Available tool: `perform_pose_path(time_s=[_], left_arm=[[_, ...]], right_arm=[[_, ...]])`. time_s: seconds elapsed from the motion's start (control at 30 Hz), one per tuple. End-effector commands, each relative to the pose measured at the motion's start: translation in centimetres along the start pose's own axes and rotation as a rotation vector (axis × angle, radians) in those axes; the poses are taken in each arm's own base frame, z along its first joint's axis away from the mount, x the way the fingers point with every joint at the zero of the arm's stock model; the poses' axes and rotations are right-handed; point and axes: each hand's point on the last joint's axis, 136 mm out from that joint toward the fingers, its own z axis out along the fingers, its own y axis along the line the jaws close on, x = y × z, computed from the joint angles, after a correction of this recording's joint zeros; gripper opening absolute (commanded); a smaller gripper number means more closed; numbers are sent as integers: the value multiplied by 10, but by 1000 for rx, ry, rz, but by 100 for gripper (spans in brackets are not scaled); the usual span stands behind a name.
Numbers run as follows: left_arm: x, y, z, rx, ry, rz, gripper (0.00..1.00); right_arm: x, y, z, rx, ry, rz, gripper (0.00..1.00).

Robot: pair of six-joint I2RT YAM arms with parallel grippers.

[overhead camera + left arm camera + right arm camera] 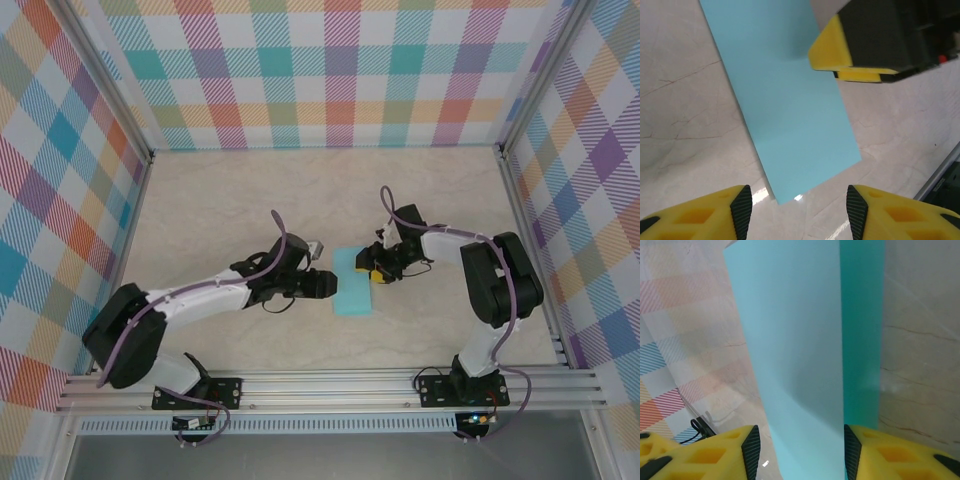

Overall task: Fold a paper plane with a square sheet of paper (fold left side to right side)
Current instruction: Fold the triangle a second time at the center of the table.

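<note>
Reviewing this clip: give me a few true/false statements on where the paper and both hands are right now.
1. The turquoise sheet of paper lies on the table between the left hand and the right hand. True.
2. The paper is already a pointed dart. False: from above, its outline is a plain rectangle.
3. The left hand's fingers stand apart with nothing clamped. True.
4. The paper rests against the back wall. False: it sits mid-table.
5. The right hand is parked far from the paper. False: it is at the sheet's right edge, and in its wrist view the paper runs between its fingers.
</note>
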Motion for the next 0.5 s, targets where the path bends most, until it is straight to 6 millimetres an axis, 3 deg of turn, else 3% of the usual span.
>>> perform_pose_path(time_s=[0.0, 0.1, 0.23, 0.47], left_arm=[[9, 1, -13, -78, -51, 150, 62], [17, -10, -20, -99, -63, 255, 73], [27, -33, -18, -114, -58, 395, 78], [34, -54, 14, -215, -20, 543, 88]], right_arm=[[-9, 18, -2, -52, -15, -37, 45], [-10, 24, -7, -59, -19, -45, 39], [-10, 32, -15, -56, -23, -53, 34], [-10, 39, -22, -55, -20, -46, 32]])
